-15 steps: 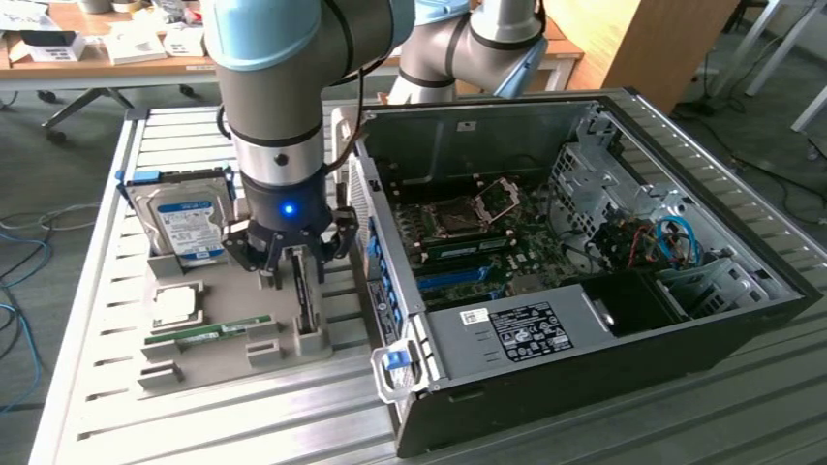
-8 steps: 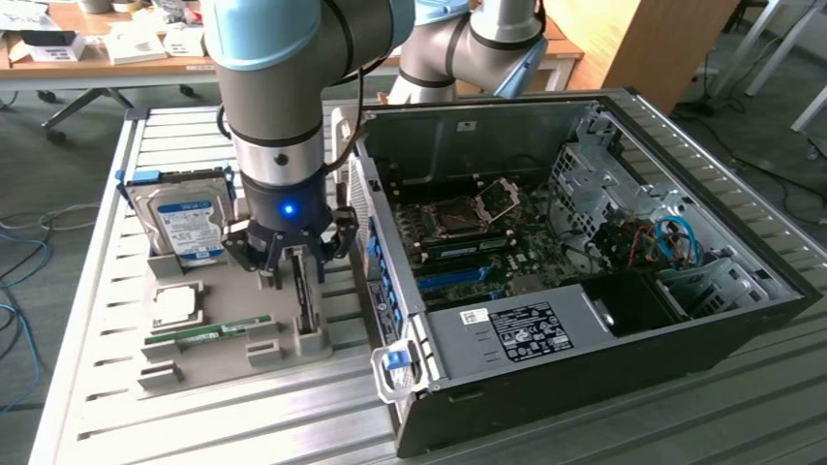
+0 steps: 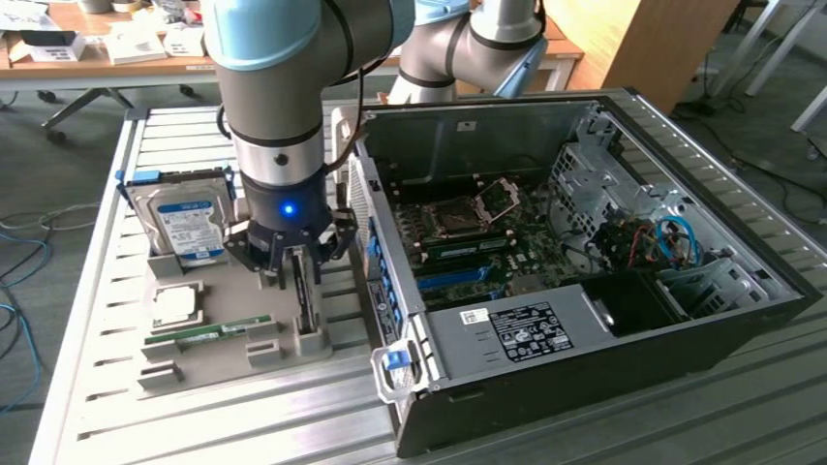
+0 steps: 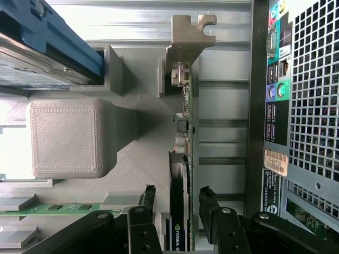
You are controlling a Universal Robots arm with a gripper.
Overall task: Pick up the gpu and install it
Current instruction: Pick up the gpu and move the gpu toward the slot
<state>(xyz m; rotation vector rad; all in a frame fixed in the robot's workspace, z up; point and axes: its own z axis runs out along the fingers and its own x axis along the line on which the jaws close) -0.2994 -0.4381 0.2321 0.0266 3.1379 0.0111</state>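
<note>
Hand [image 3: 294, 260] low over the gpu [image 3: 305, 295] — in the wrist view you see its fingers [image 4: 206, 198] spread to either side of the card's upper edge, a small gap on each side, nothing grasped. Gpu stands on edge in a slot of the grey holder [image 3: 213, 366]. Hard drive [image 3: 192, 225] upright in the same holder, green memory stick [image 3: 207, 332] on its long edge. Open computer case [image 3: 723, 320] just beside, at the exterior view's right — all on the slatted surface [image 3: 194, 426].
</note>
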